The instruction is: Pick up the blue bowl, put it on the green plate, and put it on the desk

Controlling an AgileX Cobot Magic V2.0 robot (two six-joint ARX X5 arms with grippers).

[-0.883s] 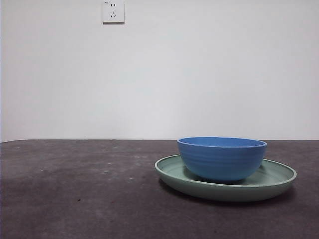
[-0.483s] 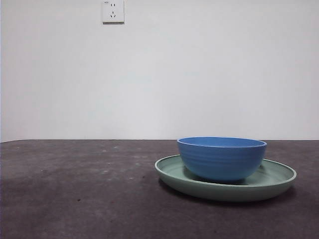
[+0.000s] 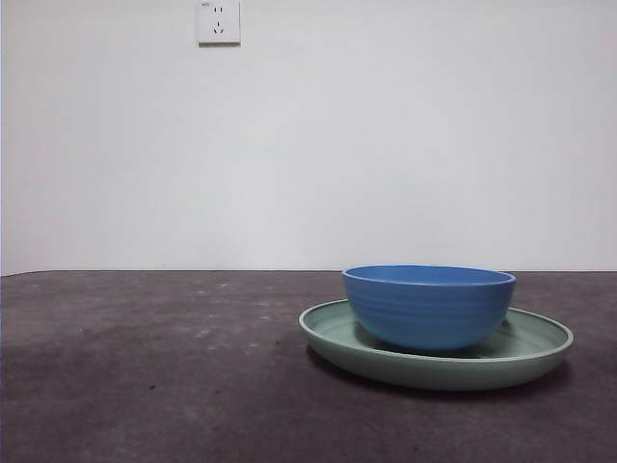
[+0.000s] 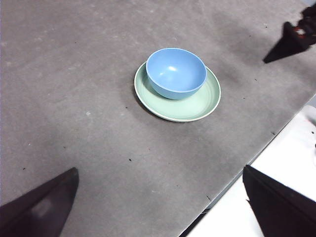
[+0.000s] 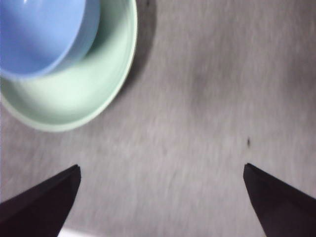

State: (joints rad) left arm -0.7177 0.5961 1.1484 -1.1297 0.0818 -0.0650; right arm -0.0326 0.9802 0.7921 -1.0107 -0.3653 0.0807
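The blue bowl [image 3: 429, 306] stands upright inside the green plate [image 3: 540, 347], which rests on the desk [image 3: 145, 386] right of centre. From high up, the left wrist view takes in the blue bowl [image 4: 176, 72] on the green plate [image 4: 200, 106], well away from my open, empty left gripper [image 4: 159, 170]. My right gripper [image 5: 161, 167] is also open and empty, hovering over bare desk [image 5: 197, 98] beside the green plate [image 5: 69, 103] and the blue bowl [image 5: 39, 34]; that picture is blurred. No arm shows in the front view.
The desk's edge [image 4: 237, 170] runs near the plate, with a white floor beyond. A dark part of the other arm [image 4: 295, 38] shows over the desk past the plate. A wall socket [image 3: 219, 21] sits high on the white wall.
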